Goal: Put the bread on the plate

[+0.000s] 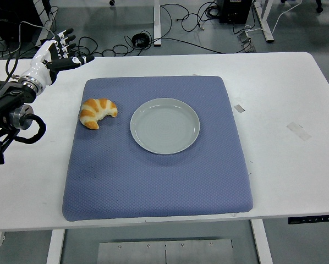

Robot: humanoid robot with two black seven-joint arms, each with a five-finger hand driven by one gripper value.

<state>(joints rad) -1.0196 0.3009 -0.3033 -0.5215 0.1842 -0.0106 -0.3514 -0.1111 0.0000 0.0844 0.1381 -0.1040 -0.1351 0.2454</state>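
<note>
Here, blue mat [153,176] on white table [274,110], cabled floor [181,22] behind; left robot hand [57,52] spread, empty.

Evenly and brightly lit from overhead, diffuse, without hard glare. Only soft, short shadows: a thin one under the croissant [98,113], a faint rim shadow around the plate [165,125], a darker band beneath the mat's [153,181] near edge. Mild sheen on the plate's glazed surface. Sharp focus across the table [285,110]; slight softening and barrel curvature toward the frame corners. No motion blur.
</note>
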